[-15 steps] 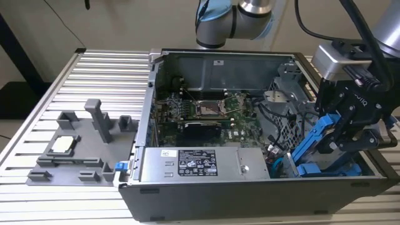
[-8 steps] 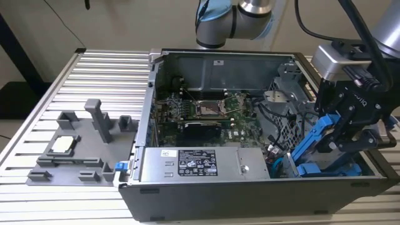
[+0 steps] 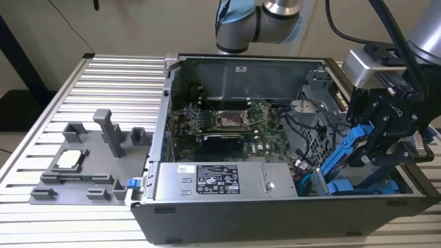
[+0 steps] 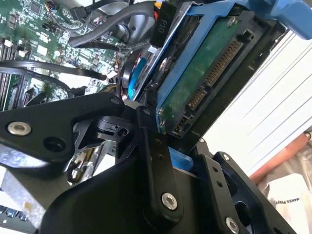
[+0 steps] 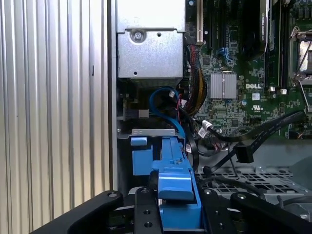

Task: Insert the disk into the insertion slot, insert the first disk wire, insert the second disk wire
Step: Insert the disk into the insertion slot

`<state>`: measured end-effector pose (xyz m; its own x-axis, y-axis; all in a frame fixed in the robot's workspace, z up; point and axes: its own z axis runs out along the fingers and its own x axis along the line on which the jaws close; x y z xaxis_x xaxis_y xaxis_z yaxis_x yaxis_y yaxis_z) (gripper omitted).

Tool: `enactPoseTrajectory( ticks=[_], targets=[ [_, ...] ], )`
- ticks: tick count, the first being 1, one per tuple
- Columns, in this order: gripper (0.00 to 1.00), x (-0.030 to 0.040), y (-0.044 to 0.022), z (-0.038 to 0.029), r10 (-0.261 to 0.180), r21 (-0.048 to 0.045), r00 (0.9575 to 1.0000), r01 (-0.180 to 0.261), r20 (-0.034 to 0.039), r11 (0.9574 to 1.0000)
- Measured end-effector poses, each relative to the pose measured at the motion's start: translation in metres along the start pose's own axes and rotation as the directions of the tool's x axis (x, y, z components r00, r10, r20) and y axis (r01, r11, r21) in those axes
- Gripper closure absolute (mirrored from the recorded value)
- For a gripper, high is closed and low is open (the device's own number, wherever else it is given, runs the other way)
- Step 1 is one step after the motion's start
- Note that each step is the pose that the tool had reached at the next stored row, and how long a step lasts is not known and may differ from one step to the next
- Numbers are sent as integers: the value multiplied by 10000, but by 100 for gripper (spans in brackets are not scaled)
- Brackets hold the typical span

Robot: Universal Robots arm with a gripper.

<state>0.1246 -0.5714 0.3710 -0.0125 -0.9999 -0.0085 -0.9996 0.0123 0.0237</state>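
We are looking at a ribbed aluminium table point(image 3: 103, 77) set before a plain pale wall, with a grey plastic fixture plate point(image 3: 82, 160) lying on it toward the exterior view's left. Beside the plate, an open dark grey computer case point(image 3: 276, 217) is lying on its side, showing us its green motherboard point(image 3: 234, 124) and a grey labelled power-supply box point(image 3: 220, 181).

The rectangular disk point(image 3: 348, 155) in its bright blue plastic caddy is sitting at the exterior view's right end of the case, tilted steeply. Its long axis is running from a low end down among the blue rails up toward the gripper. We are seeing its green circuit-board face and a row of connectors in the second wrist view point(image 4: 204, 73), and its blue caddy end-on in the first wrist view point(image 5: 173, 175). The insertion slot point(image 3: 358, 186), a narrow grey metal bay with blue plastic rails, is lying directly beneath it point(image 5: 141, 156); the disk is not lying flat in it.

The silver and blue jointed robot arm point(image 3: 258, 23) is arching over from behind the case and coming down at the exterior view's right. Its black gripper point(image 3: 375, 147) is pointing down into the case, and we are seeing its jaws closed onto the two sides of the blue caddy in both wrist views point(image 4: 178, 161) point(image 5: 178, 212)
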Motion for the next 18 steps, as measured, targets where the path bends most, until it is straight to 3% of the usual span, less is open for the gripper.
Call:
enactPoseTrajectory(
  ticks=[8, 15, 16, 18],
  targets=[
    [60, 0, 0, -9, 0, 2, 10000, 0, -9, 10000],
    [60, -11, 5, -177, 4, -12, 9999, -4, -129, 10000],
    [60, -13, 5, -177, 3, 29, 9999, -3, -127, 10000],
    [60, -12, 7, -179, 3, 339, 10000, 0, -96, 9994]
  ],
)
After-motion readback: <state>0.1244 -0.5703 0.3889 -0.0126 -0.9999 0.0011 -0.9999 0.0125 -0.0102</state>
